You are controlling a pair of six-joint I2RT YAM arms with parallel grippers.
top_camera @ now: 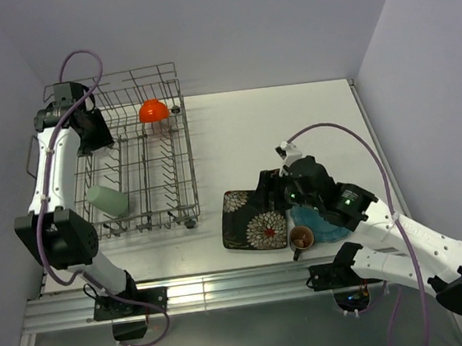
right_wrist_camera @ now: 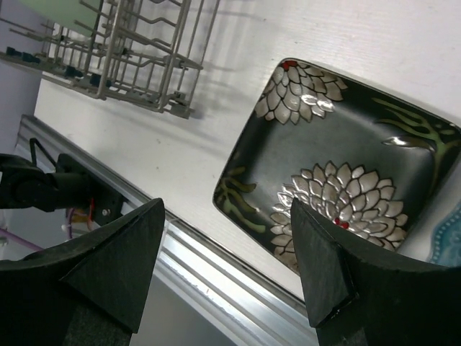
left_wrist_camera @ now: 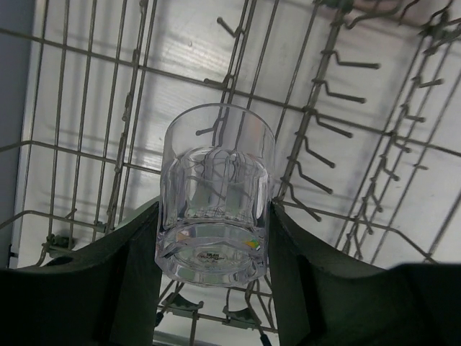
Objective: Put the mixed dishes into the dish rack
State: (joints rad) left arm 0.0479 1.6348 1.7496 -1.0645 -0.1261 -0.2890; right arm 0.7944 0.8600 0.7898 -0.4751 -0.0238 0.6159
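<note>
**A:** What is nearest the arms?

**B:** The small dark mug [top_camera: 301, 237], on the table beside the teal round scalloped plate [top_camera: 312, 219] and the black square flowered plate [right_wrist_camera: 338, 173]. None of the three is loaded yet. The right gripper [right_wrist_camera: 227, 231] hovers over the black plate's far right corner with its fingers spread and nothing between them.

**A:** And the rack?

**B:** The dish rack [top_camera: 183, 145] sits at the left. The pale green cup [top_camera: 110, 200] lies in its near corner, and the orange bowl [top_camera: 153, 110] is at its far end. Over the far-left part, the left gripper [top_camera: 87, 128] pinches the small clear glass [left_wrist_camera: 216, 209] by its sides, above the wires and tines.

**A:** So the glass is the step in hand?

**B:** I judge so. The next move is to lower it into a free gap between tines, settle it, then spread the fingers. It is smooth glass, so it needs a gentle release.

**A:** What about the surface and the room?

**B:** There is an aluminium rail [top_camera: 226, 287] along the near edge, then a white table [top_camera: 292, 125]. Plain pale walls [top_camera: 281, 19] close in behind and to the right.
</note>
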